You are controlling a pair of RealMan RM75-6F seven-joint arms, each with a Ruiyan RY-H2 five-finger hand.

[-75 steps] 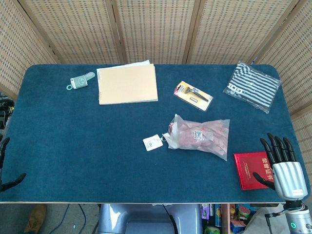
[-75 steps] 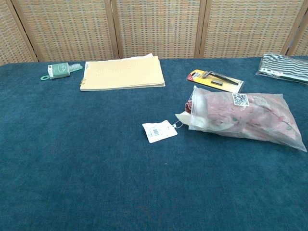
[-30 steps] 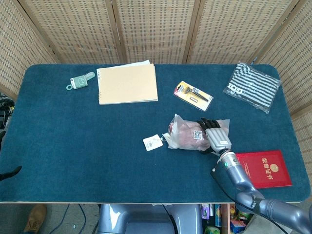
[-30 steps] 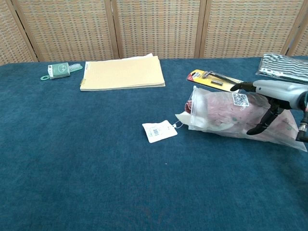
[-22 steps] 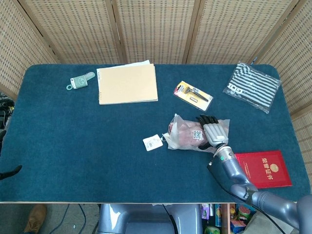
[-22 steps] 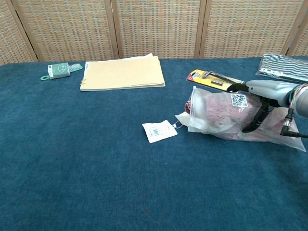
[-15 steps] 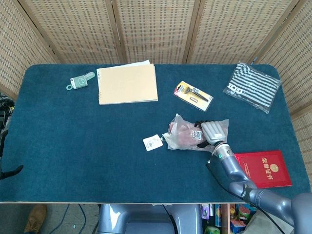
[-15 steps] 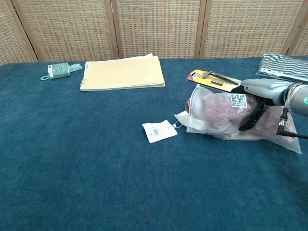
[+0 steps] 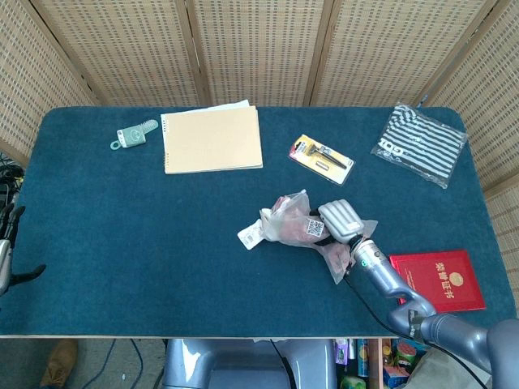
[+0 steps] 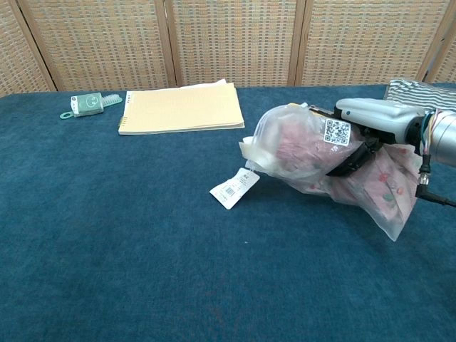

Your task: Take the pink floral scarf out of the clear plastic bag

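Note:
My right hand (image 9: 340, 220) (image 10: 365, 122) grips the clear plastic bag (image 9: 302, 230) (image 10: 313, 153) around its middle and holds it lifted off the blue table (image 9: 146, 235), its closed end drooping to the right. The pink floral scarf (image 10: 296, 148) is bunched inside, showing through the plastic. The bag's open mouth faces left, and a white paper tag (image 9: 250, 235) (image 10: 234, 188) hangs from it, touching the cloth. My left hand (image 9: 8, 251) shows only partly at the far left edge of the head view, off the table, holding nothing that I can see.
A tan notebook (image 9: 212, 138) and a green brush (image 9: 134, 134) lie at the back left. A yellow blister pack (image 9: 322, 158) sits behind the bag, a striped bagged garment (image 9: 419, 143) at the back right, a red booklet (image 9: 438, 280) by the front right edge.
My right hand closed on the bag and raised it off the table, moving it left. The tag stayed nearly in place, tilting up. My left hand moved slightly at the frame edge.

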